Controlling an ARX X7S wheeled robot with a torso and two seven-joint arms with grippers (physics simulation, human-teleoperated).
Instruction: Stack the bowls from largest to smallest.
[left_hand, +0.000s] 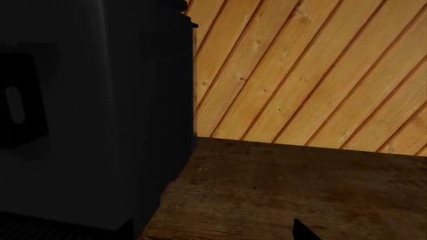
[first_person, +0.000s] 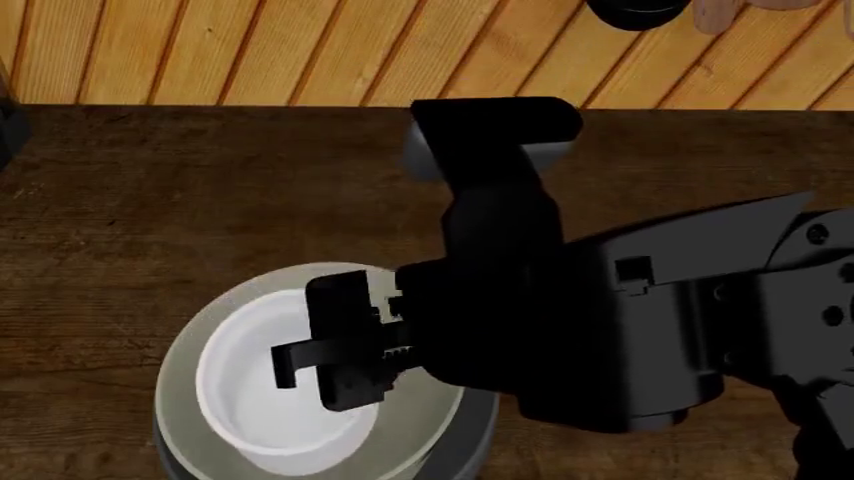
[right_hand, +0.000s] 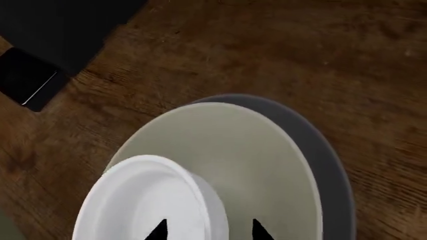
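The three bowls sit nested on the wooden table (first_person: 160, 200). The wide grey bowl (first_person: 467, 450) is at the bottom, the cream bowl (first_person: 187, 350) is inside it, and the small white bowl (first_person: 267, 410) is inside that; no leaf marks show. In the right wrist view the grey bowl (right_hand: 327, 165), the cream bowl (right_hand: 253, 150) and the white bowl (right_hand: 140, 200) all show. My right gripper (right_hand: 208, 231) is open, its fingertips straddling the white bowl's rim, one inside and one outside. My left gripper (left_hand: 213, 232) is open over bare table, away from the bowls and out of the head view.
A large dark box (left_hand: 87, 115) stands close beside my left gripper, by the slatted wooden wall (left_hand: 307, 70). A dark block (right_hand: 40, 50) lies on the table near the bowls. A dark round object (first_person: 638, 12) hangs on the wall at the back.
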